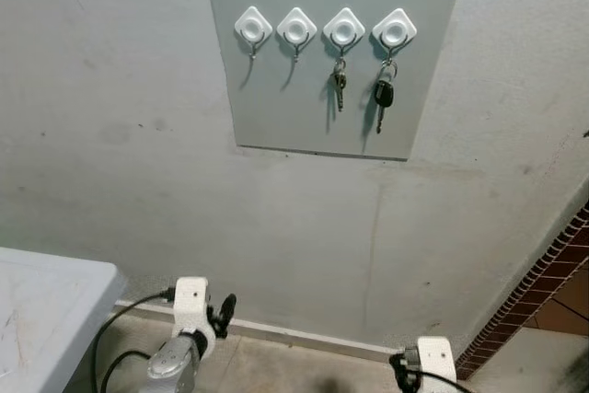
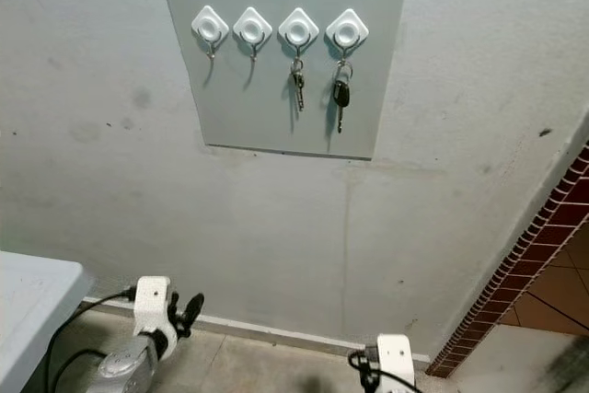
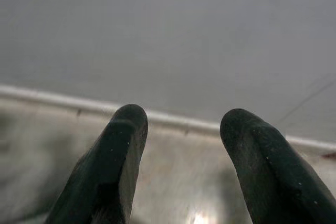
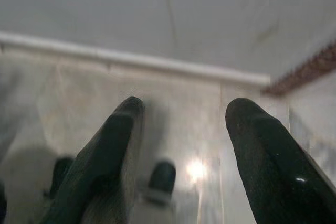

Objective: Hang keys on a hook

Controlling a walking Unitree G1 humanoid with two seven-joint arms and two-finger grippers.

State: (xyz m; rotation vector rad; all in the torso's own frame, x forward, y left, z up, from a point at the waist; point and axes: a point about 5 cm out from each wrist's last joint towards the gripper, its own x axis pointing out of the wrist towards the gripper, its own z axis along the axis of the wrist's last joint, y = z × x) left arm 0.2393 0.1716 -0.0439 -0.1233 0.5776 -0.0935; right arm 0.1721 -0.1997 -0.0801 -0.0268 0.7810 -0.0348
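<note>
Upper centre of the head views: grey panel (image 1: 276, 108) on the wall (image 1: 110, 135), carrying a row of four white hooks (image 1: 253, 25), the third from the left holding a small bunch of keys (image 1: 340, 82) and the fourth a black-headed car key (image 1: 384, 96), the two left ones bare. Bottom left, beside the corner of a pale table (image 1: 46, 310): left gripper (image 3: 181, 129) low near the skirting board (image 1: 294, 336), fingers spread apart, nothing between them. Bottom right: right gripper (image 4: 181, 124) hanging over the tiled floor (image 4: 173, 108), fingers likewise parted and holding nothing, with a brick edge (image 1: 543, 292) at lower right.
</note>
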